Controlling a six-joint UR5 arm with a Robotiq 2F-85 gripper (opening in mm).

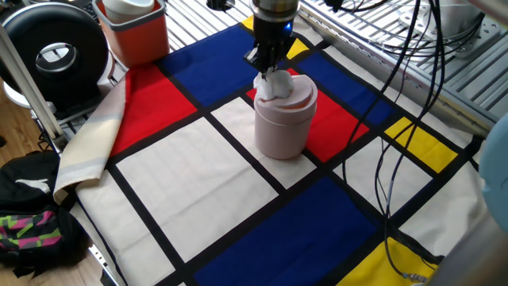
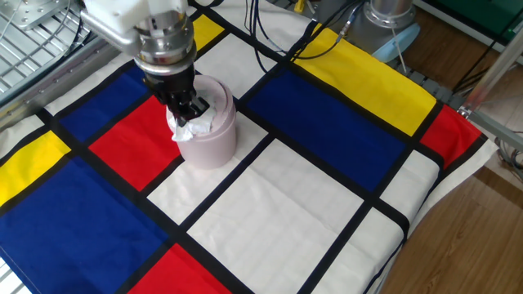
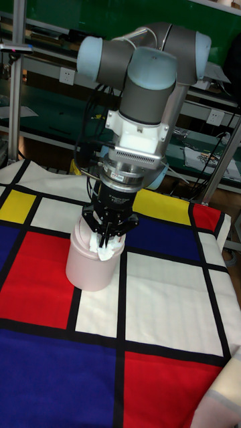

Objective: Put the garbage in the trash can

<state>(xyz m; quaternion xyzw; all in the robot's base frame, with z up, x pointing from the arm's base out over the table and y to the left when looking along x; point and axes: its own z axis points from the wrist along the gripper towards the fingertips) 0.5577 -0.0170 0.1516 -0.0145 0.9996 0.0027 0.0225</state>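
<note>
Tissue wad (image 1: 274,86): in one fixed view it is seen pinched in the gripper (image 1: 267,70), hanging directly below the fingertips and resting on the lid of the pink trash can (image 1: 283,119). Most of the wad is judged to be outside the can, at the lid edge.

Other fixed view: the tissue wad (image 2: 190,128) is bunched under the gripper (image 2: 187,112), draped over the near rim of the trash can (image 2: 208,139). Jaws are closed on the paper; contact with the lid cannot be confirmed.

Tall fixed view: the gripper (image 3: 109,242) points straight down, with the tissue wad (image 3: 107,253) clamped between the fingers and trailing just below them over the trash can (image 3: 90,262) top.

Handling, as judged: light, soft, compressible, not fragile, little slip. It is best held at the bunched core; loose flaps are likely to snag on the swing lid. Pushing down through the flap is probably needed before release.
</note>
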